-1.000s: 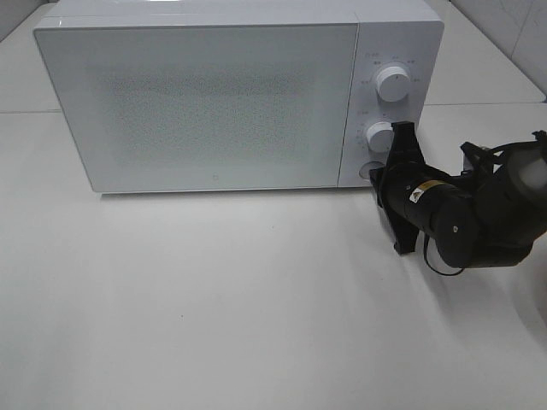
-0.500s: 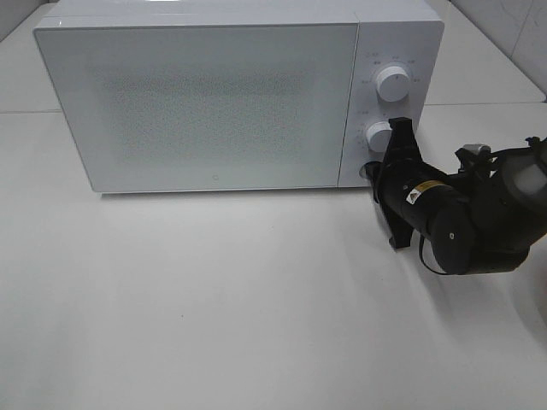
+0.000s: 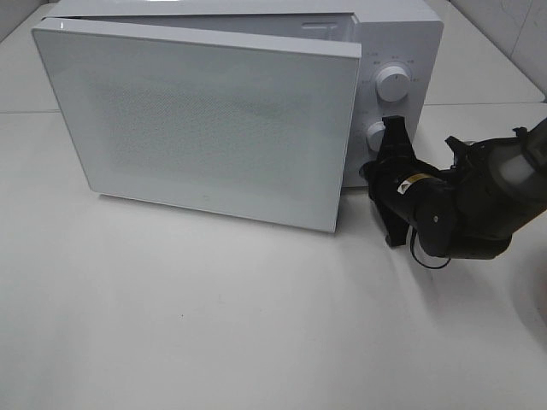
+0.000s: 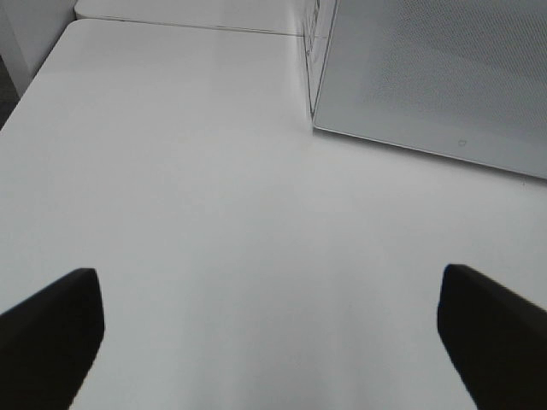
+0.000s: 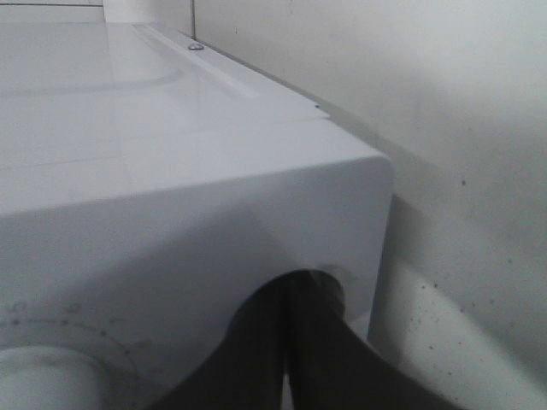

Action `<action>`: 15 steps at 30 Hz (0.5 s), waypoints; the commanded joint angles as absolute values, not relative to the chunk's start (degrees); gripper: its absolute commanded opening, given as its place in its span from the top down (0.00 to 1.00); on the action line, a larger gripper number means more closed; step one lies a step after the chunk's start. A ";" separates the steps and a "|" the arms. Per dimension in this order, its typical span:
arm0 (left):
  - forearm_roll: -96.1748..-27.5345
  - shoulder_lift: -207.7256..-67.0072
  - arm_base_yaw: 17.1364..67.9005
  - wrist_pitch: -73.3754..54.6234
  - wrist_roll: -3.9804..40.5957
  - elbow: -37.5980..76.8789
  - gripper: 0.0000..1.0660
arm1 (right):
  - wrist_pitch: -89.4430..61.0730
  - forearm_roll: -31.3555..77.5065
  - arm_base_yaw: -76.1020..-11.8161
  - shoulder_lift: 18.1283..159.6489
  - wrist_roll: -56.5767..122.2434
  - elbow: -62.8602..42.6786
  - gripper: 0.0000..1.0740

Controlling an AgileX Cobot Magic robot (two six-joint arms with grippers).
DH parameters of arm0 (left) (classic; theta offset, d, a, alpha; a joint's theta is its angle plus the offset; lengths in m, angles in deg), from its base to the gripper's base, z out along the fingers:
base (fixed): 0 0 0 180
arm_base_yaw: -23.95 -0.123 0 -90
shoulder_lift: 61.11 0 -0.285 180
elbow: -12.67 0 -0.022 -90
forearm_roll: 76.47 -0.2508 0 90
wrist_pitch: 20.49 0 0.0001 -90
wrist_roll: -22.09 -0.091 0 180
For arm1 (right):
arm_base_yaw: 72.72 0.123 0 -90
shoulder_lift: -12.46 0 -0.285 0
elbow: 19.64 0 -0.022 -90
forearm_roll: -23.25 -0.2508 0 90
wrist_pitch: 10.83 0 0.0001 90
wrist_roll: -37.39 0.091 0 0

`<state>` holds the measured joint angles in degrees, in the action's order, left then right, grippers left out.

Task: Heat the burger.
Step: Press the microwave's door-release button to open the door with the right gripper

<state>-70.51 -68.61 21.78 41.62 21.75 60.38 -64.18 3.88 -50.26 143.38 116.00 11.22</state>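
The jaws of the right gripper (image 5: 289, 307) are pressed together, empty, with their tips against the round button low on the control panel of the microwave (image 3: 397, 34), just under the lower knob (image 3: 377, 135). The door (image 3: 205, 120) stands ajar, its free edge beside that gripper. The right arm reaches in low from the right. The jaws of the left gripper (image 4: 273, 342) stand wide, holding nothing, above the bench (image 3: 214, 325). The burger is out of view.

- A white microwave (image 3: 397, 34) is set at the back of the white tabletop (image 3: 214, 325).
- Its door (image 3: 205, 120) is seen partly ajar.
- An upper knob (image 3: 392, 84) and a lower knob (image 3: 377, 135) are mounted on the control panel.
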 commanded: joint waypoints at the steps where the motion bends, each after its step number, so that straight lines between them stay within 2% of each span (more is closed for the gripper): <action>1: -70.33 -67.87 21.83 40.59 21.80 60.44 0.08 | -90.65 1.70 -52.27 141.94 113.82 5.72 1.00; 15: -70.33 -67.87 21.83 40.59 21.80 60.44 0.08 | -84.06 2.68 -50.20 139.77 114.74 13.40 1.00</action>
